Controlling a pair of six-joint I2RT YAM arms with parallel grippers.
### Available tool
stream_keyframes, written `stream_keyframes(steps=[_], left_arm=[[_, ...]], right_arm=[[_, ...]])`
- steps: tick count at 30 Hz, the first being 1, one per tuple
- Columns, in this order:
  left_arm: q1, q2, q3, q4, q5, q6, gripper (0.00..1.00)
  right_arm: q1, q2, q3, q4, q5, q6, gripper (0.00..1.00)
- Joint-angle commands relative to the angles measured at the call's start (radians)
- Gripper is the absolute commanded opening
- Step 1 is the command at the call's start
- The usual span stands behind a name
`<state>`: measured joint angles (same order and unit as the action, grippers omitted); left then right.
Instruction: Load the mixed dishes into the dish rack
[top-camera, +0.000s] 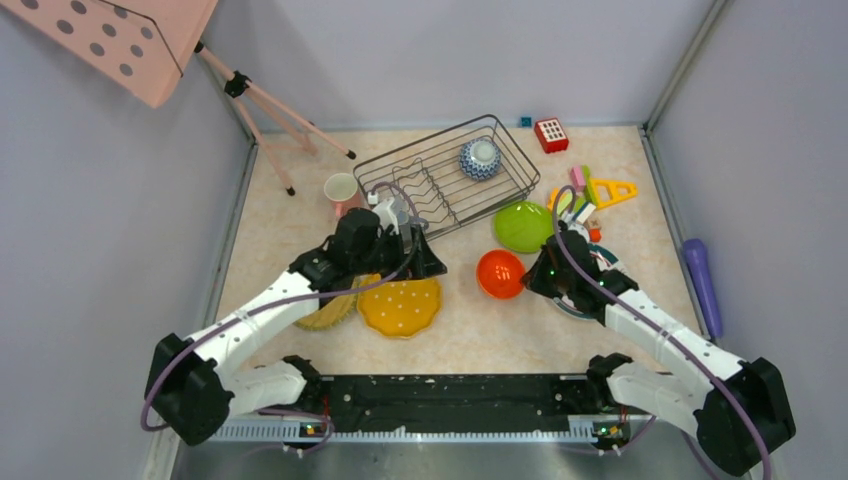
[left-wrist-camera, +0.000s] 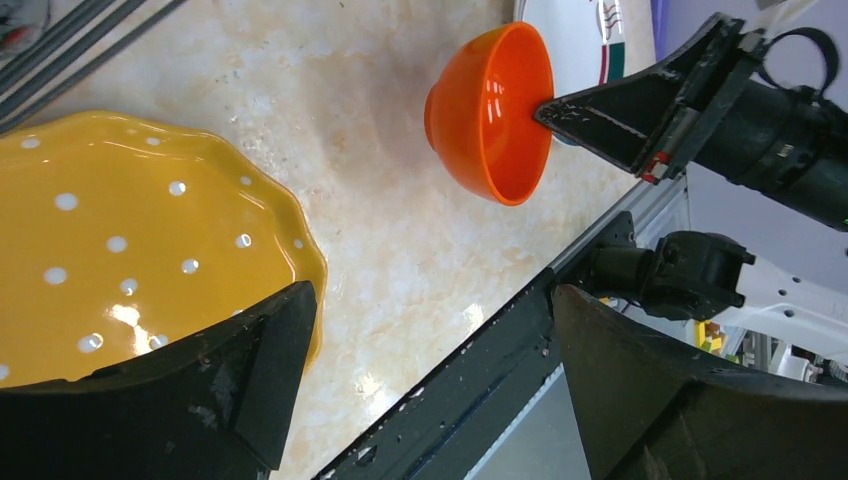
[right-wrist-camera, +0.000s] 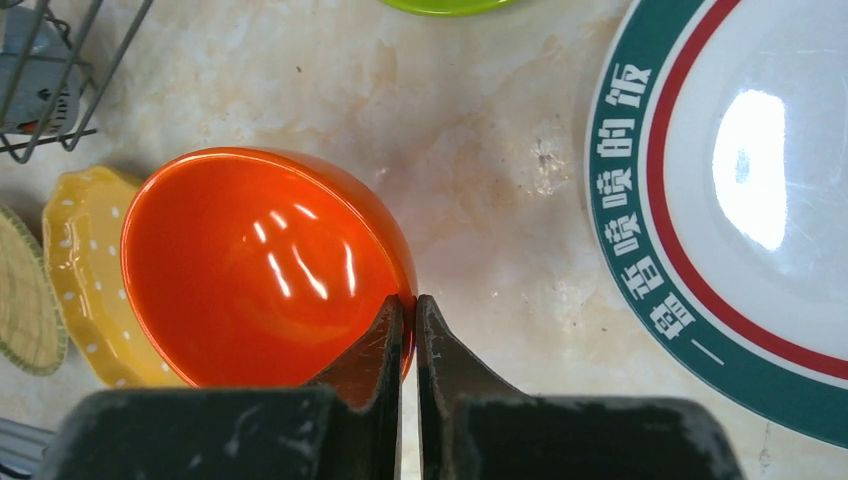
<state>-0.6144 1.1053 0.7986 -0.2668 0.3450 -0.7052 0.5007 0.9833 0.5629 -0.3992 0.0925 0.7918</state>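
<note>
My right gripper (right-wrist-camera: 408, 305) is shut on the rim of the orange-red bowl (right-wrist-camera: 250, 270), which is tilted; the bowl (top-camera: 499, 273) also shows in the left wrist view (left-wrist-camera: 487, 110). The white green-rimmed plate (right-wrist-camera: 740, 200) lies just right of it. My left gripper (left-wrist-camera: 430, 300) is open and empty, over the edge of a yellow scalloped plate (left-wrist-camera: 110, 240), also seen from the top (top-camera: 400, 305). A second yellow plate (top-camera: 335, 308) lies under the left arm. The dish rack (top-camera: 440, 190) holds the patterned bowl (top-camera: 480, 158) and a grey mug (top-camera: 395, 212). The pink mug (top-camera: 341, 190) and the lime green plate (top-camera: 522, 226) stand beside it.
Coloured toy blocks (top-camera: 590, 190) and a red block (top-camera: 551, 134) lie at the back right. A purple cylinder (top-camera: 703, 285) lies by the right wall. A pink tripod (top-camera: 270, 110) stands at the back left. Grey walls enclose the table.
</note>
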Motion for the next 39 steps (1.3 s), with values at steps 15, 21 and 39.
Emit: stream_keyframes(steps=[15, 21, 39], left_arm=[[-0.191, 0.403, 0.367, -0.046, -0.314, 0.018, 0.83], [-0.257, 0.537, 0.536, -0.162, -0.438, 0.061, 0.74], [-0.308, 0.714, 0.686, -0.300, -0.439, 0.101, 0.12]], right_arm=[[-0.005, -0.015, 0.100, 0.022, -0.046, -0.023, 0.00], [-0.005, -0.018, 0.105, 0.010, -0.010, -0.024, 0.00], [-0.004, -0.040, 0.099, 0.023, -0.026, -0.030, 0.05]])
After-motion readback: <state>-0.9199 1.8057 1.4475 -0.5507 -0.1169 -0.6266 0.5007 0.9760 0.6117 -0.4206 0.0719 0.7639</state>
